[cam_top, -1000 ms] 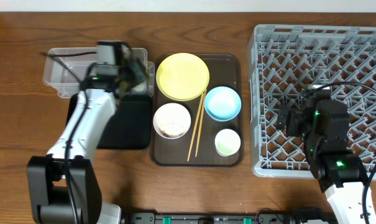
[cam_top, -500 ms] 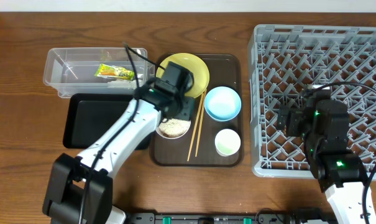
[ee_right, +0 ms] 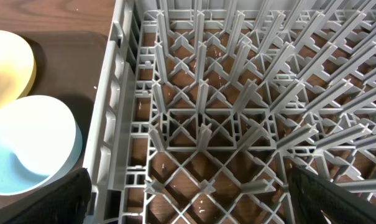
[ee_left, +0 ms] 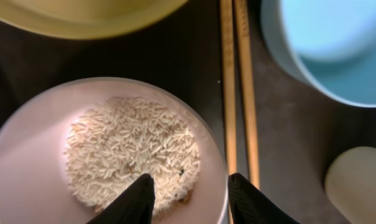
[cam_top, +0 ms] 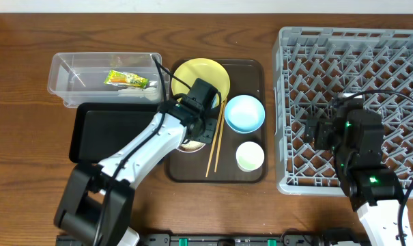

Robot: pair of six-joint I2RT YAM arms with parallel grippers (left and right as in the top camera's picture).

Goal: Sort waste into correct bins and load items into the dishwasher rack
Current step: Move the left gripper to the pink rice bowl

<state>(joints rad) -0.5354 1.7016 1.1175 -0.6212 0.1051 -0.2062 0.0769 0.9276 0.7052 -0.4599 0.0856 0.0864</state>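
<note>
My left gripper is open and low over the white bowl, which holds rice grains. In the left wrist view the jaws straddle the bowl's right rim, one finger over the rice. The chopsticks lie just right of the bowl. The snack wrapper lies in the clear tub. The black tray is beside it. The yellow plate, blue bowl and white cup sit on the brown tray. My right gripper is open and empty over the dishwasher rack.
The dark brown serving tray holds the dishes between the bins and the rack. The rack's upright pegs stand close under my right gripper. The blue bowl lies just outside the rack's left wall.
My left arm has swung from the clear tub to the brown tray and come down over the white bowl. The wrapper now lies in the tub. The right arm has not moved.
</note>
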